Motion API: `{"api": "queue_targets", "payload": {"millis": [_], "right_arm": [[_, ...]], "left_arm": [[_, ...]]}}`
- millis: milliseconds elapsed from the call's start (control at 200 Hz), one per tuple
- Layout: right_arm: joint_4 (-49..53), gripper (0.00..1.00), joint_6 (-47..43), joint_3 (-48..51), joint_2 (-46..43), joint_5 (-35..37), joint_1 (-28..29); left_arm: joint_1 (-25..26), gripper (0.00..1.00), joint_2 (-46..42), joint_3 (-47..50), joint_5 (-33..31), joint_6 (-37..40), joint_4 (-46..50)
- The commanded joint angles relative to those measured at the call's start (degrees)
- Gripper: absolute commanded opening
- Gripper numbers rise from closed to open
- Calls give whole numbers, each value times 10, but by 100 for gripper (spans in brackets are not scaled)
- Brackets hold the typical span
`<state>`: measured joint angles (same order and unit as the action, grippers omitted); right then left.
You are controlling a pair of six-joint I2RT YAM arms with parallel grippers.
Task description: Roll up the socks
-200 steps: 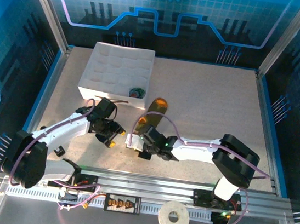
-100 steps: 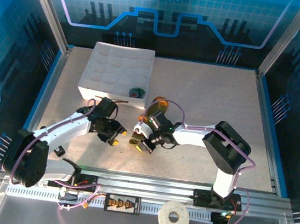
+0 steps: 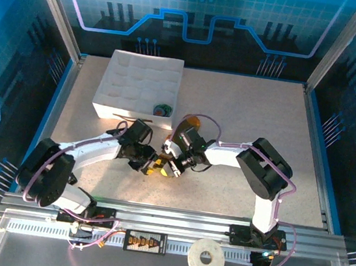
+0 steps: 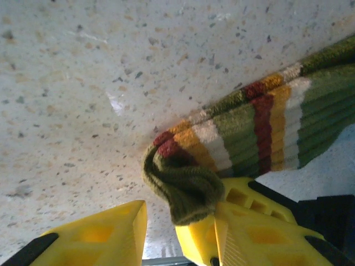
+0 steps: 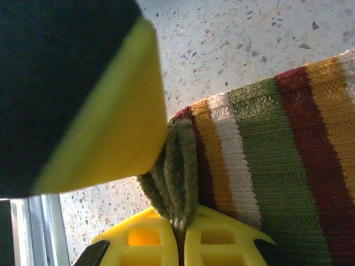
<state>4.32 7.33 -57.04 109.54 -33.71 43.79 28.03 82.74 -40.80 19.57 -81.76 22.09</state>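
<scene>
We see the olive-green sock (image 5: 288, 138) lying on the speckled table (image 3: 252, 116), near its front middle, with both grippers meeting at its striped cuff end. From above, the sock runs from an orange toe beside the near right corner of the white tray (image 3: 136, 78) towards the arm bases. Most of its length is hidden under the right arm.

The right gripper (image 5: 182, 235) is closed on the sock. In its wrist view the two yellow fingers (image 5: 222, 238) sit pressed together with a thin fold of the olive cuff pinched between them. The red, orange, white and green bands spread away to the right of that pinch.

The left gripper (image 4: 161, 221) stands partly open, its jaws narrow. In its wrist view the folded-over cuff end droops onto the right-hand yellow finger and touches it. The left-hand finger sits apart from the knit, with bare table showing in the gap. We cannot say that this gripper grips anything. One of its fingers looms blurred just beside the cuff in the right wrist view.

From above, the two grippers are tip to tip, the left one just left of the right.

In the tray's near right compartment lies a small dark round bundle (image 3: 162, 110), too small for us to tell what it is.
</scene>
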Motion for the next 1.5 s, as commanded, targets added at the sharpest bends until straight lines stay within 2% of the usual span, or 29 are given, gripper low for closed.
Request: {"api": "queue_targets", "payload": {"millis": [0,270,520,725,1021,1146,1261,1426,1496], "right_arm": [[29,0,10,-5,16,-1,-8],[27,0,8,0,14,3,-8],[23,5,3,4,7,17,-7],[30,16,-25,-2,-9,43,0],[6,43,-101,32,-97,106,18],[-48,46,-180,111,-182,189,43],[-141,55,-327,206,-257,338,121],[-166,51,-446,225,-246,490,196],[-194,49,-482,224,-232,530,215]], "left_arm": [[6,37,21,-22,12,-23,-19],[6,33,60,-42,-11,-34,-30],[5,26,87,-70,-14,-28,40],[6,25,101,-62,-18,-35,68],[-2,23,115,-75,-50,-26,116],[-6,23,119,-88,-60,-18,132],[-9,22,122,-92,-61,-16,138],[-14,22,130,-98,-59,-9,142],[-15,22,134,-102,-58,-7,141]]}}
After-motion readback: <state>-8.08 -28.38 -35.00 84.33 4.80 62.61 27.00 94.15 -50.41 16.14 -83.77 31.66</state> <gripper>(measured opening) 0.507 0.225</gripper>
